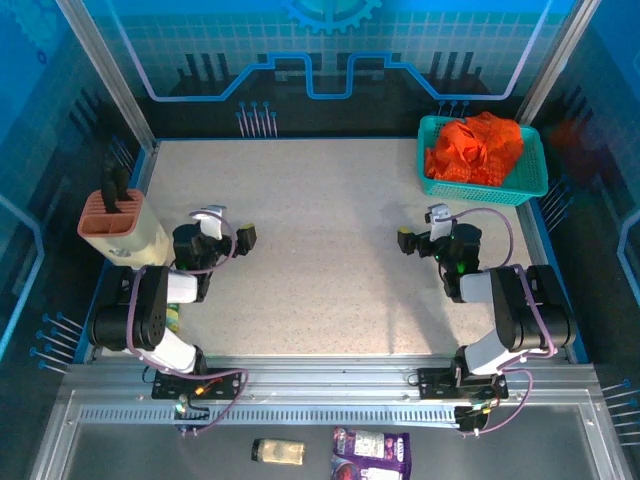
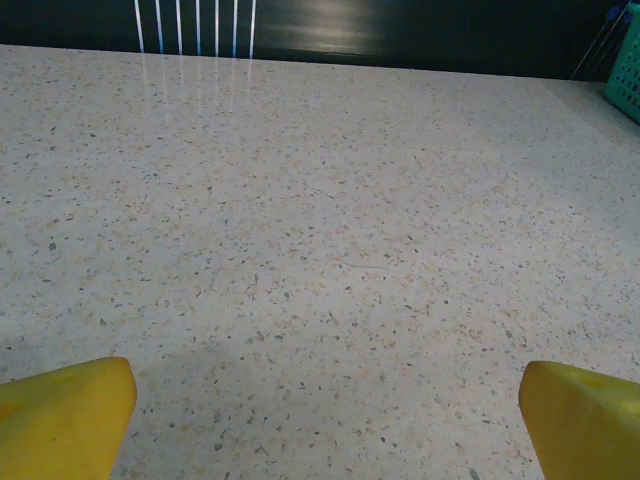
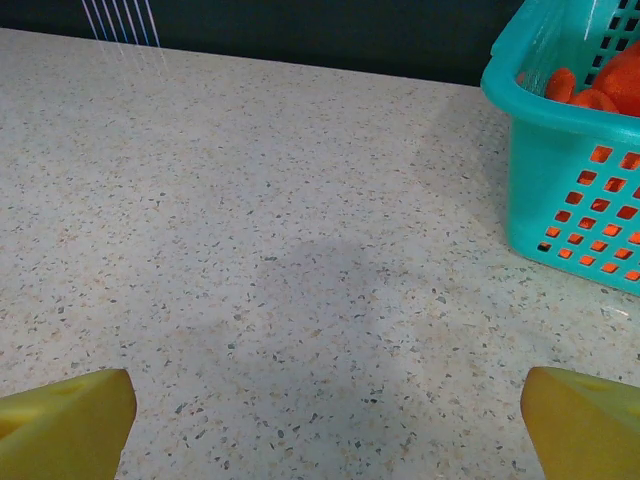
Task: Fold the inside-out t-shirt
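At the far left edge stands one beige holder with a salmon-pink slotted top (image 1: 118, 225), with something dark poking out of it. Just to its right, the left gripper (image 1: 246, 237) sits low over the speckled beige stone-look tabletop (image 1: 330, 290). In the left wrist view its two yellow fingertips (image 2: 65, 415) stand spread wide with nothing but bare table between them.

Across the middle, the right gripper (image 1: 405, 241) faces the left one. Its two yellow fingertips (image 3: 65, 420) are equally wide apart and hold nothing.

At the far right corner sits one teal plastic mesh basket (image 1: 532, 186). The single bright orange cloth t-shirt (image 1: 478, 148) lies bunched inside it, heaped above the rim, well apart from both grippers. In the right wrist view the orange shows through the basket's holes.

Two packets lie below the table's near edge, one pale yellow (image 1: 277, 452) and one purple (image 1: 371, 455).
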You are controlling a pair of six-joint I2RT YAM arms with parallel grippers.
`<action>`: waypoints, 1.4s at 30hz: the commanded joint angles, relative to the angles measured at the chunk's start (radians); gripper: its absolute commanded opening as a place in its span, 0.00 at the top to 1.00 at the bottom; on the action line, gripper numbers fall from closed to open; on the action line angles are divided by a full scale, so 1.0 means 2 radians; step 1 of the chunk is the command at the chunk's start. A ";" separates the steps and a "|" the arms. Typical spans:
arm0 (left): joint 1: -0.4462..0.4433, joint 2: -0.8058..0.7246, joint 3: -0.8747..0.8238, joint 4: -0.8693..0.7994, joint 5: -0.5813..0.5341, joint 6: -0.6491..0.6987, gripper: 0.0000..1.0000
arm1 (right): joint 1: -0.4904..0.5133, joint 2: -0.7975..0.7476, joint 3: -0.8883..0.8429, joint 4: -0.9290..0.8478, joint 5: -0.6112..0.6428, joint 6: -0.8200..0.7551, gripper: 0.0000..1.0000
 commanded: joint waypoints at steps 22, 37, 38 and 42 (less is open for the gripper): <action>0.001 0.004 -0.007 0.021 0.013 0.012 0.01 | -0.005 0.002 -0.004 0.021 -0.007 -0.009 0.00; 0.001 0.003 -0.008 0.021 0.013 0.012 0.01 | -0.006 0.003 -0.001 0.017 0.002 -0.004 0.00; 0.001 0.003 -0.007 0.021 0.013 0.012 0.01 | -0.007 0.003 -0.001 0.017 0.002 -0.004 0.00; 0.001 0.004 -0.007 0.022 0.013 0.012 0.01 | -0.006 0.003 -0.002 0.017 0.005 -0.005 0.00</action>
